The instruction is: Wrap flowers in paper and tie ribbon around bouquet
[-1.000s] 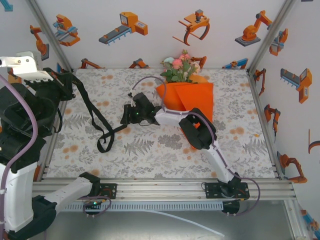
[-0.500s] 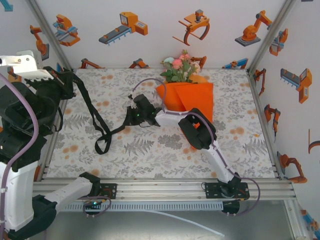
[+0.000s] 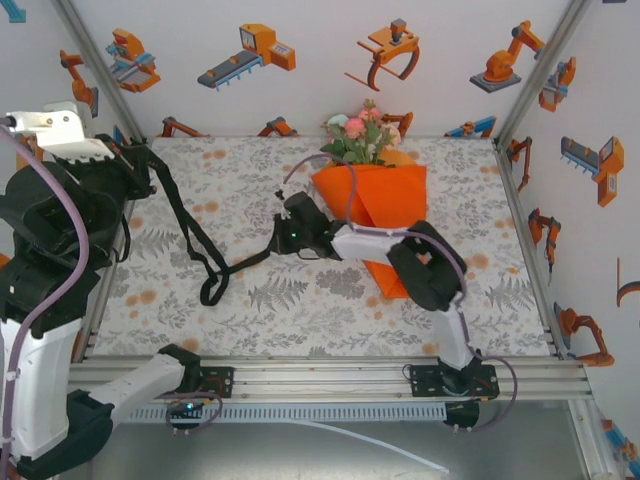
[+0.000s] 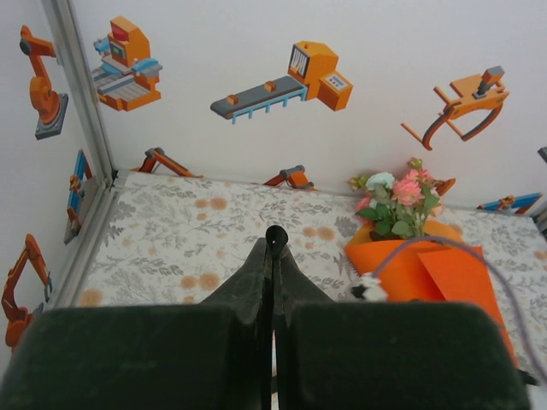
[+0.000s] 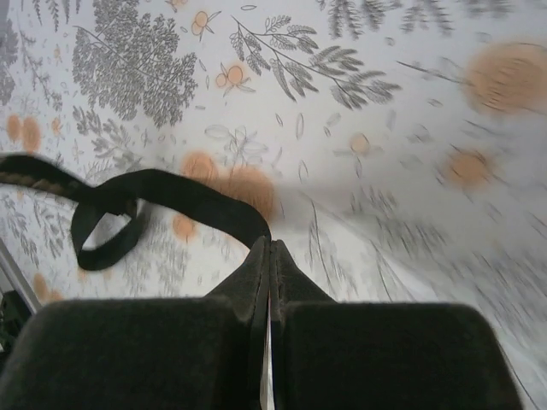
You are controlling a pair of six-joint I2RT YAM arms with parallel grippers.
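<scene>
The bouquet [image 3: 380, 200] lies at the back of the table, its orange paper [image 3: 390, 190] wrapped as a cone and the flowers [image 3: 358, 135] poking out toward the far wall. The black ribbon [image 3: 190, 235] hangs from my left gripper [image 3: 152, 170], which is raised at the left and shut on one end of it. From there it drops to a loop [image 3: 210, 290] on the cloth and runs to my right gripper [image 3: 273, 251], shut on it just left of the bouquet. In the right wrist view, the ribbon [image 5: 171, 192] leaves the shut right gripper [image 5: 270, 245]. The left gripper [image 4: 275, 248] pinches the ribbon's tip [image 4: 276, 237], with the bouquet [image 4: 419, 269] ahead.
A floral tablecloth [image 3: 300, 300] covers the table, which is enclosed by white walls with robot stickers and metal frame posts [image 3: 100, 70]. A purple-grey cable [image 3: 345, 195] of the right arm arcs over the bouquet. The right arm's elbow [image 3: 430, 265] rests across the cone's narrow end.
My right gripper has shut on the ribbon and shifted right toward the bouquet, dragging the ribbon with it. The left arm has barely moved.
</scene>
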